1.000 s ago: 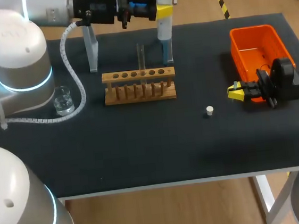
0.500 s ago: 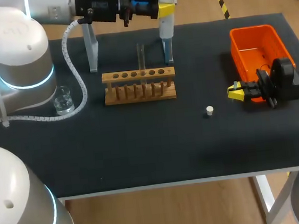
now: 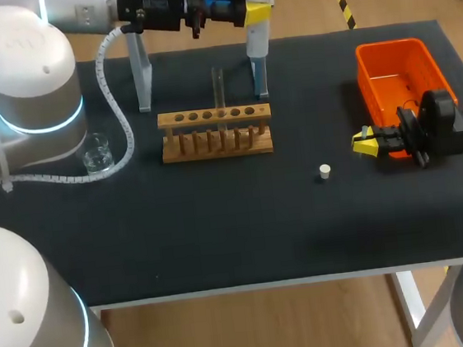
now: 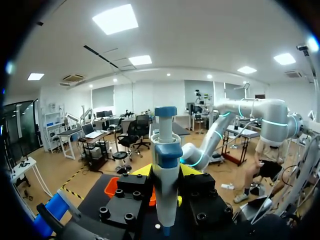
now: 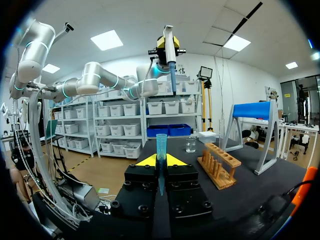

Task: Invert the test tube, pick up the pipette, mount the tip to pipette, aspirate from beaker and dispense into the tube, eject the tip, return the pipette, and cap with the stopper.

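My left gripper (image 3: pixel 249 12) hangs over the table's back edge, shut on the white and blue pipette (image 3: pixel 256 38), which stands upright. The left wrist view shows the pipette (image 4: pixel 166 170) clamped between that gripper's (image 4: pixel 166 174) yellow tips. My right gripper (image 3: pixel 366 143) sits low at the right, beside the orange bin (image 3: pixel 418 53). It is shut on a blue pipette tip (image 5: pixel 161 150) that stands upright in the gripper (image 5: pixel 161 161). A test tube (image 3: pixel 219 92) stands in the wooden rack (image 3: pixel 216 132). The beaker (image 3: pixel 97 154) is at the left. The white stopper (image 3: pixel 325 171) lies on the mat.
A pipette stand with grey legs (image 3: pixel 143 79) and a blue top bar (image 5: pixel 255 110) stands behind the rack (image 5: pixel 219 167). A white cable from my left arm loops down near the beaker (image 5: pixel 190 145). The black mat (image 3: pixel 237 231) covers the table's front.
My left arm has shifted slightly right and back with the pipette. The right arm and the things on the table have not moved.
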Available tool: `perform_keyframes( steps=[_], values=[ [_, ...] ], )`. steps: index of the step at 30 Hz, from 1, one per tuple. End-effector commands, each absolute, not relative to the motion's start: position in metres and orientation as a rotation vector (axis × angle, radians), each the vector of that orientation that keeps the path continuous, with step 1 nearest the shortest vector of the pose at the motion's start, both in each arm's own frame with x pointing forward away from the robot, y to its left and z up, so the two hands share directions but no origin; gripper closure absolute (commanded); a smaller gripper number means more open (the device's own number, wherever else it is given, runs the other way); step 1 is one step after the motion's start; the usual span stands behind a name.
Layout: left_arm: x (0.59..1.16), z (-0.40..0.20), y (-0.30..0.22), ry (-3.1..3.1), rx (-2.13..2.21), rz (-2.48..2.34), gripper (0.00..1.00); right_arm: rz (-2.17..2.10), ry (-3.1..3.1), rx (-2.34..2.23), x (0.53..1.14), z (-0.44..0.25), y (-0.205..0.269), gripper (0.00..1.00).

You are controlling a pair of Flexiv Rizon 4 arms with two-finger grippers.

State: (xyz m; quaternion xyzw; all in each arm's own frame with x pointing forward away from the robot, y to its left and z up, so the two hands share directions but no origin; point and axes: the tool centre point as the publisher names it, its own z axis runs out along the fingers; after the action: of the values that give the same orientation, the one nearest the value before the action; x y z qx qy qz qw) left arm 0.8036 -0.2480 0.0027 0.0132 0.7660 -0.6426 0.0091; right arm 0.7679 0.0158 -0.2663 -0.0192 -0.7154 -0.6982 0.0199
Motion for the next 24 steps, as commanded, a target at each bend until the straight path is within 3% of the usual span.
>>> perform_keyframes(
  steps=[1, 24],
  values=[
    [0.8049, 0.0041, -0.2475, 2.397, 0.045, -2.006, 1.00, -2.166, -2.222, -0.061, 0.7675, -0.2662, 0.0161, 1.00],
    [0.8048, 0.0063, -0.2451, 2.393, 0.036, -1.995, 1.00, -2.166, -2.222, -0.061, 0.7675, -0.2662, 0.0161, 1.00]
  ],
)
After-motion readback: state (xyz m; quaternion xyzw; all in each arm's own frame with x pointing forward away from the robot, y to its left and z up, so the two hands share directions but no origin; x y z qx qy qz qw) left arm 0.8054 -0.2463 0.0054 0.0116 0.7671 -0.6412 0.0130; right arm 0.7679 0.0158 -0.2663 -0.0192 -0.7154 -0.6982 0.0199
